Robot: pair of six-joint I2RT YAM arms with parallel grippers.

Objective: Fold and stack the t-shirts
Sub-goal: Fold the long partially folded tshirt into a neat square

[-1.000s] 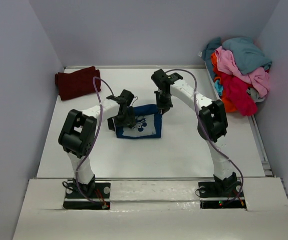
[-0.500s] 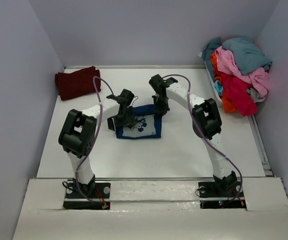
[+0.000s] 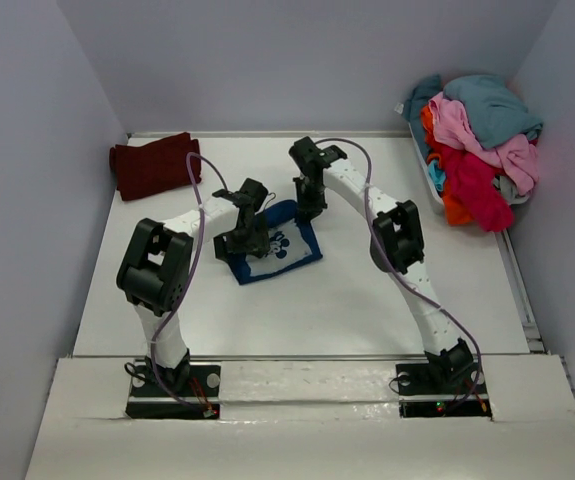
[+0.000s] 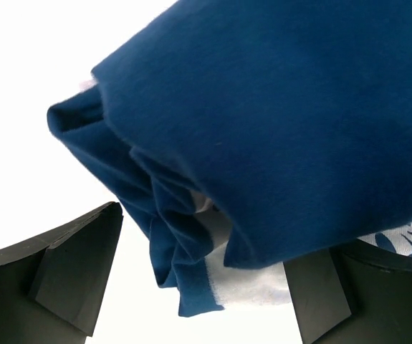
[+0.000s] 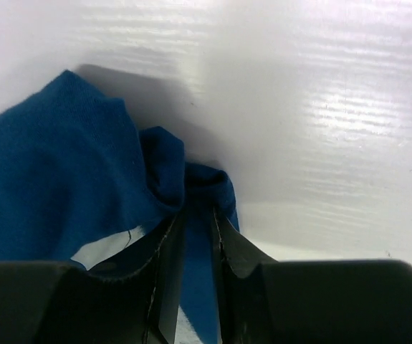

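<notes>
The navy t-shirt [image 3: 279, 250] with its white print lies folded mid-table, skewed. My right gripper [image 3: 305, 210] is at its far right corner, shut on a bunched fold of the navy t-shirt [image 5: 55, 186]; in the right wrist view the cloth is pinched between the two fingers of that gripper [image 5: 198, 236]. My left gripper [image 3: 239, 240] is over the shirt's left edge. It stands open [image 4: 202, 287], and folded layers of the navy cloth [image 4: 277, 129] hang between its fingers [image 4: 77, 269] without being clamped. A dark maroon t-shirt [image 3: 154, 163] lies folded at the far left.
A heap of teal, pink, red and orange t-shirts [image 3: 477, 145] fills a bin at the far right corner. Grey walls close in the table [image 3: 367, 300] on the left, back and right.
My right gripper has moved left with the shirt's far corner in its grip, dragging and turning the navy shirt. The left gripper has stayed in place, open.
</notes>
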